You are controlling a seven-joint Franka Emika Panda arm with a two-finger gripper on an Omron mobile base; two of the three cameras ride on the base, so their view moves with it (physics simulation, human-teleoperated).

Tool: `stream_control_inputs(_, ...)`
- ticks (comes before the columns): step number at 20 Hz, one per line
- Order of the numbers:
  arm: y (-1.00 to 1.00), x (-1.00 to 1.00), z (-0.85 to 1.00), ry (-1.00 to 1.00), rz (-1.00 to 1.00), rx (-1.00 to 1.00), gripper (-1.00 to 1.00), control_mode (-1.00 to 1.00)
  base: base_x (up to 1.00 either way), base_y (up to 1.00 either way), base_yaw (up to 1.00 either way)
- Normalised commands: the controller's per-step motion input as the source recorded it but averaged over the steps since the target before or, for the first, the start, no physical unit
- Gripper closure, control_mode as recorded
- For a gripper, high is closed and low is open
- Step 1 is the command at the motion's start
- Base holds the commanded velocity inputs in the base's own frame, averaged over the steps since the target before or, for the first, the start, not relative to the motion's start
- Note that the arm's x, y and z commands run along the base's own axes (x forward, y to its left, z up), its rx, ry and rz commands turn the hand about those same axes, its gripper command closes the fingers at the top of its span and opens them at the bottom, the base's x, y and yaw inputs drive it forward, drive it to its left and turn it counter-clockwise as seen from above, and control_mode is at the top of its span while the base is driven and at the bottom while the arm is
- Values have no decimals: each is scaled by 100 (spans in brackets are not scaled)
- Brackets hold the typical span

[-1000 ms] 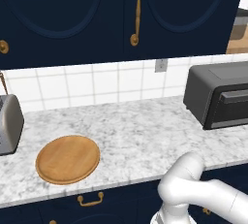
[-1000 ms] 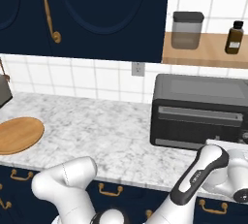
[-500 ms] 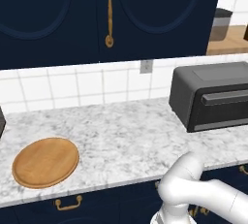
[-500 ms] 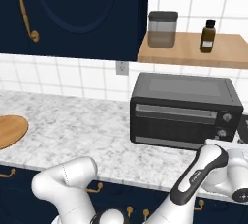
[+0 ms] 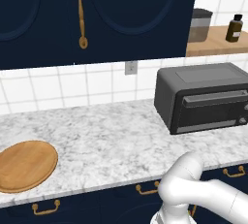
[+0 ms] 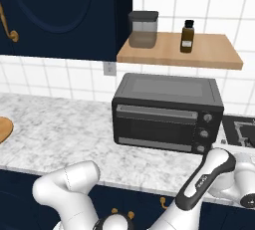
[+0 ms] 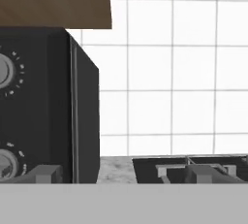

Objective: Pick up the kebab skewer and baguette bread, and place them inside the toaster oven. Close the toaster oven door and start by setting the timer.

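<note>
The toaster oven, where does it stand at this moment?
The toaster oven stands on the marble counter against the tiled wall, under the wooden shelf; it is right of centre in the left base view, with its door shut.

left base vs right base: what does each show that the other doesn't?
Left base alone: most of the round board on the counter, and a brass cupboard handle in full. Right base alone: the stove right of the toaster oven, and all three oven knobs. Both: the toaster oven with its door shut, the wall outlet, and the shelf with jar and bottle.
</note>
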Motion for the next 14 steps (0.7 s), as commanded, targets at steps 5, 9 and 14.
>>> stream_control_inputs(5, 0, 0, 0, 0, 0, 0, -100, 100, 8, -30, -7)
stream_control_inputs(9, 0, 0, 0, 0, 0, 0, -100, 100, 21, -39, -9)
stream_control_inputs(14, 0, 0, 0, 0, 0, 0, -100, 100, 21, -50, 0)
